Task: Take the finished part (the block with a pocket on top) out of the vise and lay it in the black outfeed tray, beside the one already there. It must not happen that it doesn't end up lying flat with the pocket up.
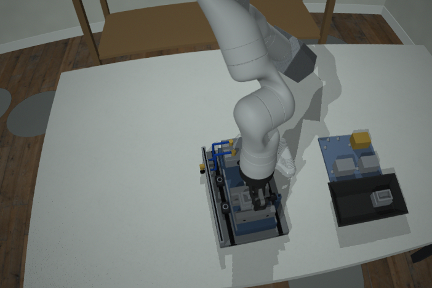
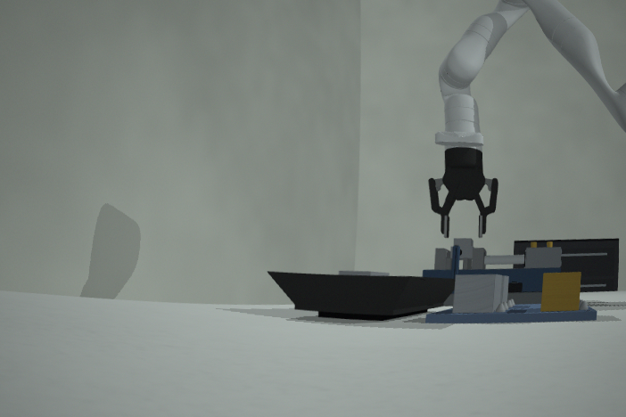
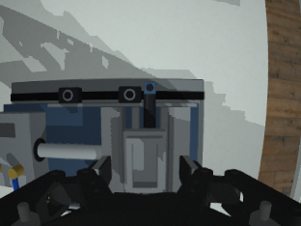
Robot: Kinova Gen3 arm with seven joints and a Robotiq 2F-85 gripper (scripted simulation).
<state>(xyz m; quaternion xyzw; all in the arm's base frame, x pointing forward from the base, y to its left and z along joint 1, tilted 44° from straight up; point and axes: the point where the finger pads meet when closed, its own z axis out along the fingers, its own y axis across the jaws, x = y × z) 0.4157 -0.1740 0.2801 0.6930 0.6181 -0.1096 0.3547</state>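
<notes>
The finished part [image 1: 240,198] [image 2: 464,247] [image 3: 145,155], a grey block with a pocket on top, sits clamped in the vise [image 1: 253,226] [image 2: 500,258] [image 3: 65,127]. My gripper [image 1: 259,200] [image 2: 463,231] [image 3: 145,166] is open and empty. It points straight down and hangs just above the part, with one finger over each side of it. The black outfeed tray [image 1: 354,204] [image 2: 363,293] stands to the right of the vise. Another pocketed block [image 1: 381,197] [image 2: 363,273] lies in the tray's right half.
A blue plate [image 1: 326,149] [image 2: 513,314] behind the tray carries two plain grey blocks [image 1: 343,165] [image 2: 478,293] and a yellow block [image 1: 360,140] [image 2: 561,290]. A black rail [image 1: 210,190] [image 2: 584,260] and blue hoses [image 1: 218,151] flank the vise. The table's front edge is near.
</notes>
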